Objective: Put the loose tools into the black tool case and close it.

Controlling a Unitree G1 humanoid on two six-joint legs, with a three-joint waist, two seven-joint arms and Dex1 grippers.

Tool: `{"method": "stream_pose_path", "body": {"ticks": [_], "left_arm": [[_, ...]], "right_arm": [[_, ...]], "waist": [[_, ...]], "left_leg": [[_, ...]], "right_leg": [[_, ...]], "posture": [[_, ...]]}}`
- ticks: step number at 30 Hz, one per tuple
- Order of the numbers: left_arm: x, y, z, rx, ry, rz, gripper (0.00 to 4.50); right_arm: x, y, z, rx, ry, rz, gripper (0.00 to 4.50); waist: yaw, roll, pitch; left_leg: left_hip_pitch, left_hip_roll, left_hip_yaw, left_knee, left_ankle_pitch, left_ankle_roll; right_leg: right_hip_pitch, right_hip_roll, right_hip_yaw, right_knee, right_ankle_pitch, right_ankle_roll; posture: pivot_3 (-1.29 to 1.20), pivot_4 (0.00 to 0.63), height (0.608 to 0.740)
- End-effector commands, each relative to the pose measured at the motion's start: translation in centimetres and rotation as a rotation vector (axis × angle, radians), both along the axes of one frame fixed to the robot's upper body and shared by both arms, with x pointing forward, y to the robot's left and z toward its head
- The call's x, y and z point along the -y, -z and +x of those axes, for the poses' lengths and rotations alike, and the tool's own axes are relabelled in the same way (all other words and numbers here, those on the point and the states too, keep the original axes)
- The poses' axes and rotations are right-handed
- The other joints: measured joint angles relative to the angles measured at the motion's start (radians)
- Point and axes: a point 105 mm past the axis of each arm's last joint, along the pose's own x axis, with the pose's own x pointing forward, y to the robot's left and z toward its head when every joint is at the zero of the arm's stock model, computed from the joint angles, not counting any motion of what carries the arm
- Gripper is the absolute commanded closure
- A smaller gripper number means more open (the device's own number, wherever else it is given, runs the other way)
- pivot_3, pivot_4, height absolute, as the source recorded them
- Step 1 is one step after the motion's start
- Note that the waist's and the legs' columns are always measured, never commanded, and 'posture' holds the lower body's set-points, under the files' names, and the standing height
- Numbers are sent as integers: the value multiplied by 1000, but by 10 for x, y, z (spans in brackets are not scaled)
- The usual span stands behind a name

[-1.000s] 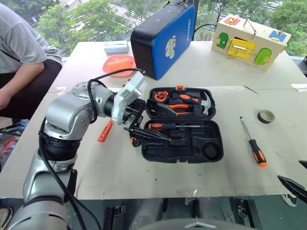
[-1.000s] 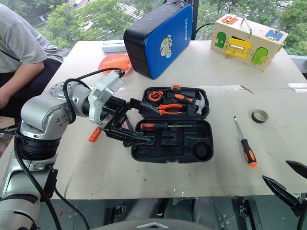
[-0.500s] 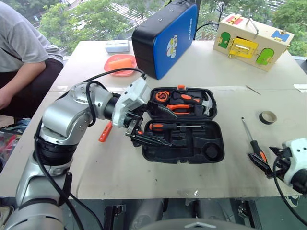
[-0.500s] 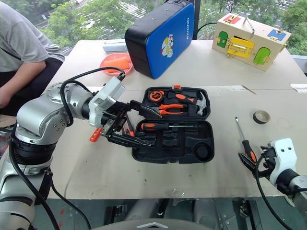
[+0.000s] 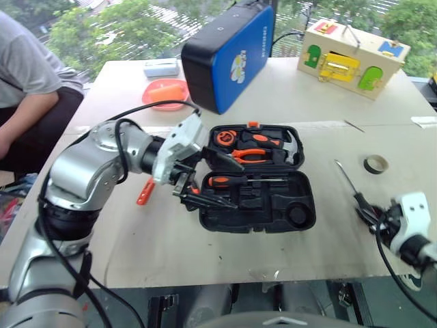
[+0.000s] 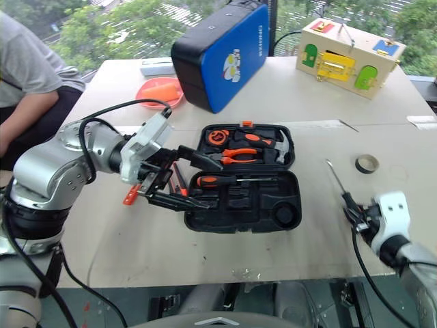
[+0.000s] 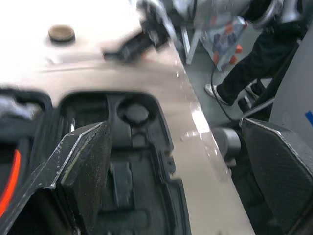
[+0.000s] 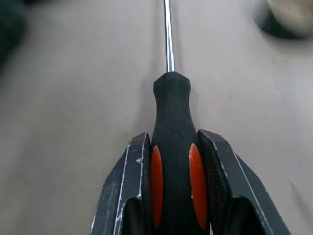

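Right tool (image 8: 172, 186) clamped on the black-and-orange screwdriver (image 8: 171, 122) handle, shaft just lifted off the table (image 5: 273, 96) at about 4 o'clock of the black tool case (image 5: 256, 176). Case wide open mid-table, another screwdriver (image 5: 235, 181) already slotted in. Left tool (image 5: 205, 179) spread wide apart, hovering at the case's 9 o'clock edge. Tape roll (image 5: 375, 163) loose at 3 o'clock.

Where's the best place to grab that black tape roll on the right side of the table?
Grip the tape roll across its rim, coming straight down from above. It lies flat with its hole facing up, so one claw finger could drop into the hole and pinch the wall.
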Motion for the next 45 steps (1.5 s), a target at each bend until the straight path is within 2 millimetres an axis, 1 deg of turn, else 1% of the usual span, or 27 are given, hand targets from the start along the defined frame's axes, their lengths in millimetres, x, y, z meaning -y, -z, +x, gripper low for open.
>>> {"method": "stream_pose_path", "body": {"ticks": [1,3,6,9,13,17,23,25,29,31,32,34,35,37,38,40,45], "left_arm": [[-15,-2,-5,51,-33,43,0],[-24,3,-6,48,-67,70,0],[-34,7,-11,43,-105,96,0],[-39,8,-15,53,-140,109,0],[-41,10,-20,57,-176,108,0],[-41,9,-23,57,-200,100,0],[-41,11,-22,59,-216,96,0],[-41,11,-21,62,-219,94,0],[-41,11,-19,69,-223,89,0],[-41,11,-19,70,-224,88,0],[-41,11,-19,70,-224,88,0],[-42,11,-18,72,-225,89,0],[-42,11,-18,72,-225,89,0],[-43,12,-17,73,-227,89,0],[-43,12,-17,73,-228,88,0],[-44,12,-16,75,-231,87,0],[-43,12,-15,77,-229,83,0]], "right_arm": [[-45,-40,7,89,-424,-51,3956],[-64,-48,9,74,-644,-101,3956],[-90,-50,23,46,-859,-156,3956],[-114,-44,38,10,-961,-199,3956],[-136,-24,46,-53,-1034,-274,3956],[-148,-13,46,-69,-1082,-328,3956],[-150,-4,53,-61,-1092,-396,3956],[-149,-2,52,-56,-1109,-412,3956],[-147,-6,56,-60,-1079,-387,3956],[-145,-7,56,-62,-1078,-388,2938],[-144,-8,56,-63,-1079,-389,2610],[-144,-13,55,-56,-1077,-364,1590],[-145,-16,55,-51,-1071,-344,1109],[-151,-31,54,-30,-1075,-272,169],[-155,-38,53,-21,-1076,-239,65],[-160,-45,53,-9,-1071,-208,65],[-167,-42,49,5,-1087,-210,65]], "waist": [[-2,-2,1],[-8,-1,1],[-10,-2,1],[-14,-3,2],[-5,-4,2],[2,-3,2],[1,-3,2],[1,-3,2],[1,-3,2],[1,-3,2],[1,-3,2],[2,-3,2],[2,-3,2],[1,-3,2],[1,-3,2],[-2,-3,2],[2,-3,2]], "left_leg": [[2,0,0,-2,0,0],[6,2,3,-8,0,0],[6,6,1,-11,0,-1],[4,6,1,-11,0,-1],[2,5,0,-11,0,-1],[0,5,0,-11,0,-1],[1,5,0,-10,0,-1],[1,5,0,-10,0,-1],[1,5,0,-10,0,-1],[1,5,0,-10,0,-1],[1,5,0,-10,0,-1],[1,5,0,-10,0,-1],[1,5,0,-10,0,-1],[1,5,0,-10,0,-1],[1,5,0,-10,0,-1],[1,5,0,-11,0,-1],[1,5,0,-11,0,-1]], "right_leg": [[1,0,0,0,0,0],[2,1,2,-2,0,0],[2,1,0,-6,-1,-1],[2,0,0,-9,-1,-1],[1,0,-1,-12,-1,-1],[-1,0,-2,-12,0,-1],[-1,2,-1,-11,0,-2],[-1,2,-1,-11,0,-2],[-1,2,-1,-11,0,-2],[-1,2,-1,-11,0,-2],[-1,2,-1,-11,0,-2],[-1,2,-1,-11,0,-2],[-1,2,-1,-11,0,-2],[-1,2,-1,-11,0,-2],[-1,2,-1,-11,0,-2],[-1,2,0,-10,0,-2],[-2,1,1,-10,0,-2]], "posture": [[0,150,735],[0,150,735],[0,150,735],[0,150,735],[0,150,735],[0,150,735],[0,150,735],[0,150,735],[0,150,735],[0,150,735],[0,150,735],[0,150,735],[0,150,735],[0,150,735],[0,150,735],[0,150,735],[0,150,735]]}}
